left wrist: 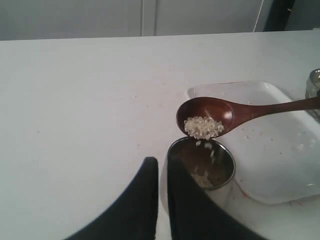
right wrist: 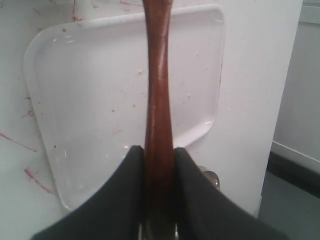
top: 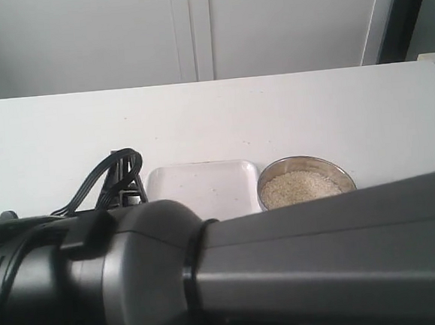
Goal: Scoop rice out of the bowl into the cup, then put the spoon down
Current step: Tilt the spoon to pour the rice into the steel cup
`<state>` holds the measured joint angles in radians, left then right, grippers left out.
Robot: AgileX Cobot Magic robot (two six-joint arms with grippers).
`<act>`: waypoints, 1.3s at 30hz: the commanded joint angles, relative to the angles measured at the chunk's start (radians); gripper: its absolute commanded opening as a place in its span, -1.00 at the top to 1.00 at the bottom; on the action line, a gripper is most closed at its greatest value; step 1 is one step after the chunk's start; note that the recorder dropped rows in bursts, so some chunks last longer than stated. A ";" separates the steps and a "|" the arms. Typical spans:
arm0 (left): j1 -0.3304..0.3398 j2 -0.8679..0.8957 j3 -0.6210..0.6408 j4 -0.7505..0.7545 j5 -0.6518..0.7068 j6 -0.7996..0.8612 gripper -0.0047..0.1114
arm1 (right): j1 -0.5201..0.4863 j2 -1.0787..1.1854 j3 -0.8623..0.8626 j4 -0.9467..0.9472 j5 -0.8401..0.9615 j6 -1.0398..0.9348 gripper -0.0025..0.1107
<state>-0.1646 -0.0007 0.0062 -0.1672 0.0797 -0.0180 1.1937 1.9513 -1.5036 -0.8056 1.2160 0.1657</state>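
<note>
Left wrist view: rice (left wrist: 202, 127) caught mid-pour from the spoon (left wrist: 225, 111) into the cup (left wrist: 207, 167)

The spoon's oval head is held just above the cup's rim and is tilted toward it. A few grains are seen falling, and a thin layer is already gathered on the cup's bottom. Most of the spoonful lies at the spoon's lower lip. The left gripper (left wrist: 161, 162) is set at the cup's wall with its fingers pressed nearly together. The wall appears to be pinched between them, so the cup is judged to be steadied.

In the right wrist view the right gripper (right wrist: 159, 150) is shown clamped on the spoon's slender handle, above the white tray (right wrist: 90, 100). In the exterior view the steel bowl (top: 344, 173) is found on the table (top: 199, 119) at three o'clock of the tray, just beside it, and is well filled with rice. The cup and spoon are hidden there by a robot arm (top: 301, 261) in the foreground.

Progress is judged as follows. One scoop is taken and carried over, and its emptying is begun but not finished. Left to be done are the rest of the tipping, further scoops if more rice is wanted, and the setting-down of the spoon, which is not yet released.
</note>
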 commanded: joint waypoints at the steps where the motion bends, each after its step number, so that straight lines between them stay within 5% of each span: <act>1: -0.007 0.001 -0.006 -0.010 -0.003 -0.001 0.67 | 0.003 0.006 -0.008 -0.034 0.005 -0.007 0.96; 39: -0.007 0.001 -0.006 -0.010 -0.003 -0.001 0.67 | 0.043 0.040 0.098 -0.203 0.005 0.089 0.96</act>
<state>-0.1646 -0.0007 0.0062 -0.1672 0.0797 -0.0180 1.2311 1.9977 -1.4100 -0.9876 1.2156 0.2436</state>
